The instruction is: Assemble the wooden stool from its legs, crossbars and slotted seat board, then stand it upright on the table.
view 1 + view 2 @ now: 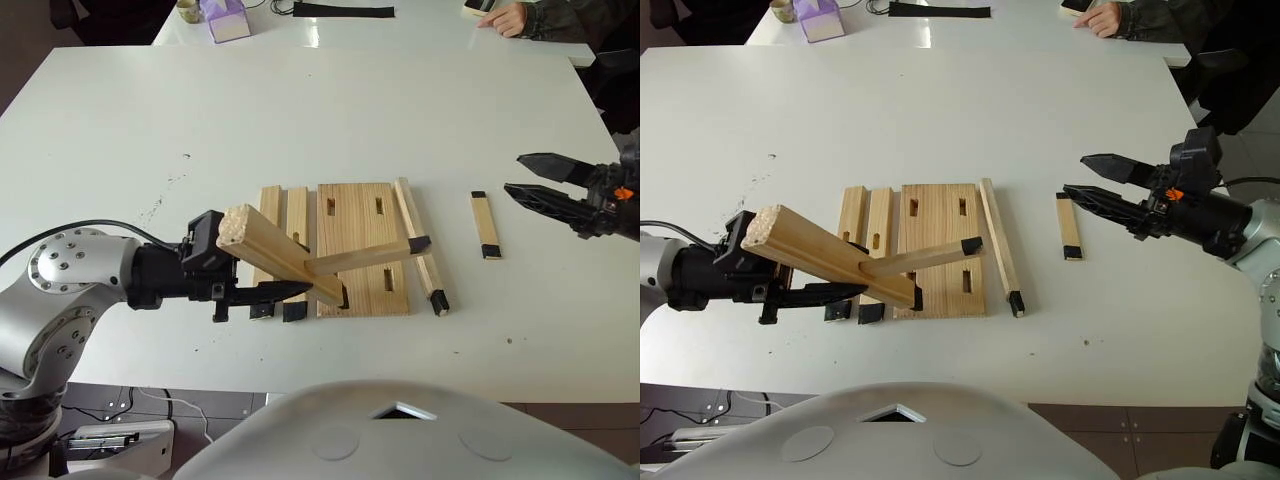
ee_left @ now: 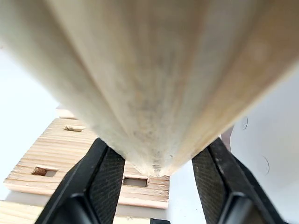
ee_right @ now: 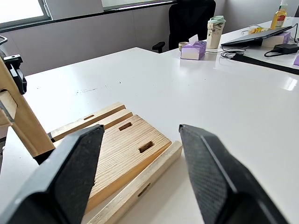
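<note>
My left gripper (image 1: 272, 295) is shut on a thick wooden leg (image 1: 270, 250), held slanted above the table's front left. A crossbar (image 1: 370, 257) sticks out of that leg over the slotted seat board (image 1: 360, 215), which lies flat. In the left wrist view the leg (image 2: 154, 70) sits between both fingers (image 2: 100, 177). Two more legs (image 1: 283, 212) lie side by side against the board's left edge, and a long leg (image 1: 420, 245) lies along its right edge. A short crossbar (image 1: 485, 225) lies further right. My right gripper (image 1: 528, 175) hovers open beyond that crossbar, holding nothing.
The white table (image 1: 300, 120) is bare behind the parts. At its far edge are a tissue box (image 1: 225, 18) and a black strip (image 1: 343, 10). The front edge (image 1: 450, 395) runs close below the seat board.
</note>
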You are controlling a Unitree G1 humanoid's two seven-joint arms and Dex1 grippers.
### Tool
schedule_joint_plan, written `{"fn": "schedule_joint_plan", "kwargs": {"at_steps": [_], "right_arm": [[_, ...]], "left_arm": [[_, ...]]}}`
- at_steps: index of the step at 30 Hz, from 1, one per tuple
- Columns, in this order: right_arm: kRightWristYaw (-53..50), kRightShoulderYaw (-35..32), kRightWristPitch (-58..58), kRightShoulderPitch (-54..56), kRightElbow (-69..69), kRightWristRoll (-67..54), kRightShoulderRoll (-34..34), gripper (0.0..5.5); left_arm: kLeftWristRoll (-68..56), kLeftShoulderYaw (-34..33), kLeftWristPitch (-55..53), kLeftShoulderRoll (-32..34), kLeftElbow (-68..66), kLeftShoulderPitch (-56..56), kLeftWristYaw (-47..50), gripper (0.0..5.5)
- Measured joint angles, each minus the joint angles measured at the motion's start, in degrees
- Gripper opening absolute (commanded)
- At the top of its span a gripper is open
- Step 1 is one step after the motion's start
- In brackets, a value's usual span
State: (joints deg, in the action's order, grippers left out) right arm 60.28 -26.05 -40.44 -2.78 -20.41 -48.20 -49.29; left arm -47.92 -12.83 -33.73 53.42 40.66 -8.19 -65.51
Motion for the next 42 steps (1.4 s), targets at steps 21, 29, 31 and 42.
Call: {"fn": "schedule_joint_plan", "kwargs": {"at_steps": [21,29,31,42], "right_arm": [[-0.9,3.4,2.3,0.2,-0.5,1.2,0.5,2.95],[-0.9,4.3,2.4,0.1,-0.5,1.9,0.5,2.95],[-0.9,4.8,2.5,0.1,-0.4,2.0,0.5,2.95],[-0.3,6.0,4.5,1.9,1.3,3.4,0.4,2.95]], "left_arm": [[7.6,3.8,7.1,-0.1,-5.8,3.1,-1.6,2.06],[10.9,6.7,12.5,0.2,-7.1,3.8,-3.3,2.06],[10.8,7.0,12.5,0.2,-7.0,4.0,-3.3,2.06],[10.3,8.5,11.2,0.2,-7.0,6.9,-3.6,2.06]]}}
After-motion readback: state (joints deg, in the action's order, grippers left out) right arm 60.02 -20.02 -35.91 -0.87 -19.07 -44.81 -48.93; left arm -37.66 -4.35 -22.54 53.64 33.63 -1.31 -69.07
